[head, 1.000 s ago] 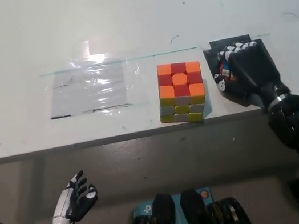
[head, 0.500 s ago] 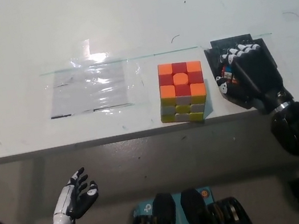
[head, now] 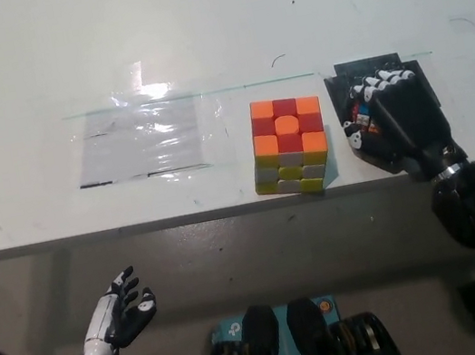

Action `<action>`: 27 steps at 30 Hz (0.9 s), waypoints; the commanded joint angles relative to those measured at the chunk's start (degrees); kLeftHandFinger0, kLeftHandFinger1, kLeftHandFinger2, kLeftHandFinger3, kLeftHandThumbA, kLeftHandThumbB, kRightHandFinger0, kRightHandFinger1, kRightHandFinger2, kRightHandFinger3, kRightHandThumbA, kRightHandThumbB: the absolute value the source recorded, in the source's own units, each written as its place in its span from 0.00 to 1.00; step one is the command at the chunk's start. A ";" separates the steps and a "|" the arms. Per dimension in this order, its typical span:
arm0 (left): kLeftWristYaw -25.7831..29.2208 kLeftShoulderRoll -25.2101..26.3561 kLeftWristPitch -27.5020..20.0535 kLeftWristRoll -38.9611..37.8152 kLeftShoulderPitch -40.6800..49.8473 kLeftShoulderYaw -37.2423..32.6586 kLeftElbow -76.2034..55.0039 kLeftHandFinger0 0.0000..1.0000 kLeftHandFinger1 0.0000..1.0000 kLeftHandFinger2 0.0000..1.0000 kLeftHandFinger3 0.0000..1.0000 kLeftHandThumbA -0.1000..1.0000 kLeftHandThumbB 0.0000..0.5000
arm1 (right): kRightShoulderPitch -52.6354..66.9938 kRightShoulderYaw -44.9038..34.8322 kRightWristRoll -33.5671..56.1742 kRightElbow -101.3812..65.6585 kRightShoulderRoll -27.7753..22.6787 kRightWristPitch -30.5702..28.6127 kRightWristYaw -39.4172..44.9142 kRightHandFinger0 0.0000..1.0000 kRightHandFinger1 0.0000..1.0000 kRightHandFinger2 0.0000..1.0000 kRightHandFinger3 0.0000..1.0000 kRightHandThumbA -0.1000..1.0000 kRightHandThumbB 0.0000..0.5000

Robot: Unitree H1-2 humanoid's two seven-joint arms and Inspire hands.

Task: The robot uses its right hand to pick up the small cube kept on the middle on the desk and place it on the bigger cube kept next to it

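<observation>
Now the black right hand (head: 396, 113) lies on the desk (head: 193, 29) at the right, fingers curled around the small cube (head: 357, 117), which sits on a black patch just beside the big cube (head: 288, 145). That big cube stands near the desk's front edge, right of a clear plastic sheet (head: 146, 140). Down at lower left, the white left hand (head: 125, 312) hangs below the desk with fingers spread, holding nothing.

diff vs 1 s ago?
The right hand has shifted slightly toward the right and the desk's near edge, fingers curled over the small cube; not lifted. The big cube and plastic sheet are unchanged. The left hand hangs open below the desk, barely moved.
</observation>
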 commanded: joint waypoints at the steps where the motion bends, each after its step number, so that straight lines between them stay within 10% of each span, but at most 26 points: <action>1: 0.45 0.78 -0.96 -0.09 -0.24 0.32 -1.51 1.00 1.00 1.00 1.00 0.40 0.45 | -3.22 -0.16 -0.64 -3.38 -1.04 -2.01 -1.34 0.00 0.19 0.55 0.49 0.00 0.57; 2: 0.43 0.74 -0.79 -0.21 -0.17 0.42 -1.59 1.00 1.00 1.00 1.00 0.40 0.45 | -3.40 -0.25 -0.68 -4.04 -1.20 -1.59 -0.66 0.00 0.19 0.56 0.58 0.00 0.62; 6: 0.77 0.83 -1.14 0.40 -0.14 0.15 -0.99 1.00 1.00 1.00 1.00 0.41 0.45 | -4.46 -1.13 -0.18 -6.57 -2.40 -2.72 0.04 0.00 0.13 0.50 0.28 0.00 0.69; 10: 0.82 0.66 -1.04 -0.03 0.02 0.52 -0.85 1.00 1.00 1.00 1.00 0.41 0.47 | -5.30 -1.52 -0.58 -8.59 -3.30 -3.08 0.36 0.00 0.12 0.50 0.54 0.00 0.56; 17: 0.74 0.65 -1.36 -0.10 0.28 0.53 -0.21 1.00 1.00 1.00 1.00 0.42 0.49 | -5.49 -2.43 -0.88 -12.96 -4.64 -2.65 1.84 0.00 0.21 0.55 0.54 0.00 0.66; 24: 1.09 0.71 -0.63 0.44 0.80 0.39 -1.37 1.00 1.00 1.00 1.00 0.42 0.48 | -6.23 -2.88 -1.38 -17.26 -5.79 -2.75 3.72 0.00 0.05 0.50 0.50 0.00 0.55; 27: 1.15 0.81 -1.18 0.59 0.82 0.31 -0.85 1.00 1.00 1.00 1.00 0.43 0.49 | -6.44 -3.01 -1.78 -19.27 -6.28 -3.29 4.30 0.00 0.04 0.50 0.50 0.00 0.69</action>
